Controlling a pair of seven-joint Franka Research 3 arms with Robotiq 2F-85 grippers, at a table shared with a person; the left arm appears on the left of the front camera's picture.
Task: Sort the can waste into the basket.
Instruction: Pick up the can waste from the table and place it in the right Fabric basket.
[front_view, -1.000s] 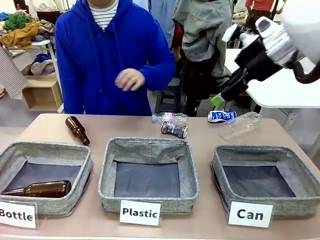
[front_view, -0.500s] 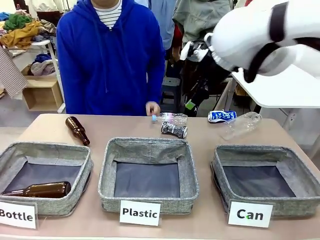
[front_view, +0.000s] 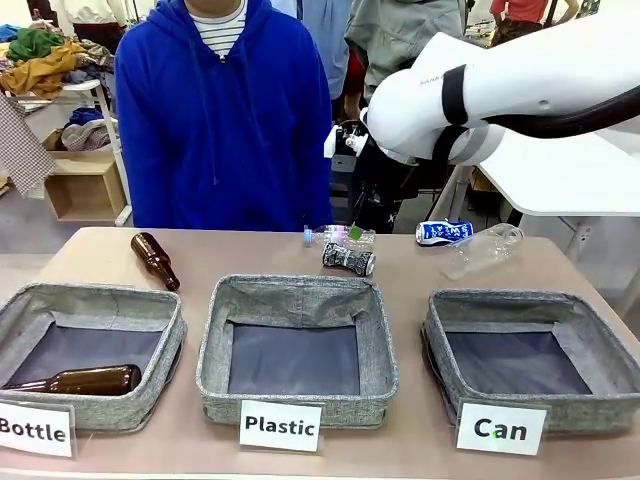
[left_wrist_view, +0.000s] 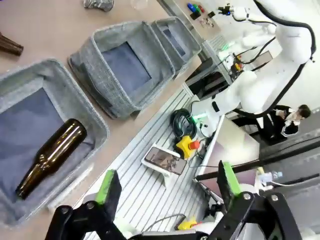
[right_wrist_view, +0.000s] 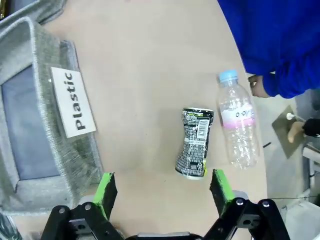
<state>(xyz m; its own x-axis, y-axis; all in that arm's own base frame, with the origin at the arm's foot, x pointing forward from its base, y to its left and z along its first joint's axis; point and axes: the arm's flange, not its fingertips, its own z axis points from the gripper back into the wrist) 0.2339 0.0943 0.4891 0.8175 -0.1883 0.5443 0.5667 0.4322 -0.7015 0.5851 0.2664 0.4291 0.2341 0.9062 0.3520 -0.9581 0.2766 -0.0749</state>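
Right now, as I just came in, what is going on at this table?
The right gripper hangs open above the black can, which lies on the table beside a clear plastic bottle. The blue can lies farther to the right, and the Can basket holds nothing yet. The left gripper is open and holds nothing. A person in a blue hoodie stands at the far side.

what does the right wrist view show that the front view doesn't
Right wrist view: the right claw open, green pads spread, the black can ahead between them, and the person's hand by the cap of the clear bottle. Front view: the blue can, the Can basket, the Bottle basket with its brown bottle. Both: the black can, that clear bottle, the Plastic basket.
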